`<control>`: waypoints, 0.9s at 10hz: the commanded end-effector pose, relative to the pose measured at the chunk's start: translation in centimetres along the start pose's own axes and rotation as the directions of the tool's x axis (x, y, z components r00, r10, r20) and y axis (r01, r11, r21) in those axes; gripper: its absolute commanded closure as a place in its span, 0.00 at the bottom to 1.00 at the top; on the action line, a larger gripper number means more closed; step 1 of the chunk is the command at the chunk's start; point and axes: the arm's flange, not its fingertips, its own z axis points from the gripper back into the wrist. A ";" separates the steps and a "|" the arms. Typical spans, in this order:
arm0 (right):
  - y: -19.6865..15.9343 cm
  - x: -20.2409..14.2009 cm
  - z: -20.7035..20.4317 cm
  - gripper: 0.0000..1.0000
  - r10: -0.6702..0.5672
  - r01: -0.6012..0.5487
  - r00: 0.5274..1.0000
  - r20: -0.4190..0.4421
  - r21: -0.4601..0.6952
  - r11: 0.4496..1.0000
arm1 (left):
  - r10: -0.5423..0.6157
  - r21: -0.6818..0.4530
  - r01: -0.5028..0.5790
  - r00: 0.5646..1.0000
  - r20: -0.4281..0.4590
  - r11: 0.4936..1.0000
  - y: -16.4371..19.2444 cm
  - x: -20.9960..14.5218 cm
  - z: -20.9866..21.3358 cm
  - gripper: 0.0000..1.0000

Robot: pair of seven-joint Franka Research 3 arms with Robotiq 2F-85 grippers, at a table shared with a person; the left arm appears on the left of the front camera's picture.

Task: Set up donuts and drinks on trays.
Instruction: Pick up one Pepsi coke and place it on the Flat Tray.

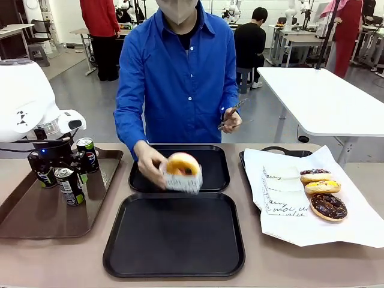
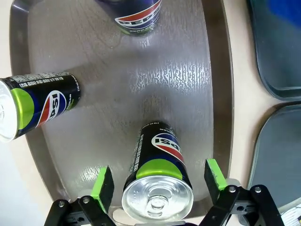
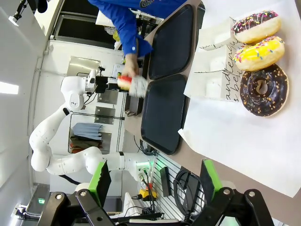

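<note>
Left fingers (image 2: 102,187): spread wide, one green pad on each side of a slim dark aluminium Pepsi can (image 2: 159,155), both pads apart from its wall. The can stands upright on the long brown plastic tray (image 2: 141,89). Its long axis runs in line with the fingers, lid towards the wrist, and it sits centred in the gap. Judgement: the closure needs little more than descent, with no sideways correction.

A second Pepsi can (image 2: 44,106) and a third Pepsi can (image 2: 138,16) stand farther out, well apart from the gap.

Right fingers (image 3: 100,178): also spread wide, holding nothing. Three iced ring donuts (image 3: 257,89) lie on white paper well ahead of them. The left fingers are therefore the nearer to the drinks.

The person's hand (image 1: 150,165) holds a boxed donut (image 1: 182,170) above the near rim of the far black tray (image 1: 213,165). The near black tray (image 1: 174,240) carries nothing.
</note>
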 end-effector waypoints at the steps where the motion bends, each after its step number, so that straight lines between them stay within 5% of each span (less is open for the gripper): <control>1: -0.1 0.0 0.0 0.00 0.011 -0.011 1.000 0.003 0.012 1.000 | 0.042 0.007 -0.042 0.999 0.001 0.999 -0.2 0.6 0.0 0.00; 2: -0.1 0.0 0.0 0.00 0.011 -0.011 1.000 0.003 0.012 1.000 | 0.048 0.004 -0.048 0.999 0.001 0.999 -0.2 0.6 0.1 0.18; 3: -0.1 0.0 0.0 0.00 0.011 -0.011 1.000 0.003 0.012 1.000 | 0.050 0.007 -0.050 0.999 -0.012 0.999 -0.2 0.6 0.1 0.18; 4: -0.1 0.0 0.0 0.00 0.011 -0.011 1.000 0.003 0.012 1.000 | 0.053 0.014 -0.053 0.998 -0.025 0.999 -0.2 0.5 0.1 0.36; 5: -0.1 0.0 0.0 0.00 0.011 -0.011 1.000 0.003 0.012 1.000 | 0.058 0.016 -0.057 0.998 -0.025 0.998 -0.1 0.6 0.2 0.23; 6: -0.1 0.0 0.0 0.00 0.011 -0.011 1.000 0.003 0.012 1.000 | 0.056 0.017 -0.056 0.998 -0.027 0.998 -0.2 0.6 0.2 0.54; 7: -0.1 0.0 0.0 0.00 0.011 -0.011 1.000 0.003 0.012 1.000 | 0.058 0.021 -0.057 0.998 -0.030 0.998 -0.1 0.6 0.2 0.41; 8: -0.1 0.0 0.0 0.00 0.011 -0.011 1.000 0.003 0.012 1.000 | 0.060 0.023 -0.059 0.998 -0.028 0.998 0.0 0.7 0.4 0.72; 9: -0.1 0.0 0.0 0.00 0.011 -0.011 1.000 0.003 0.012 1.000 | 0.056 0.023 -0.056 0.998 -0.014 0.998 0.0 0.8 1.0 0.59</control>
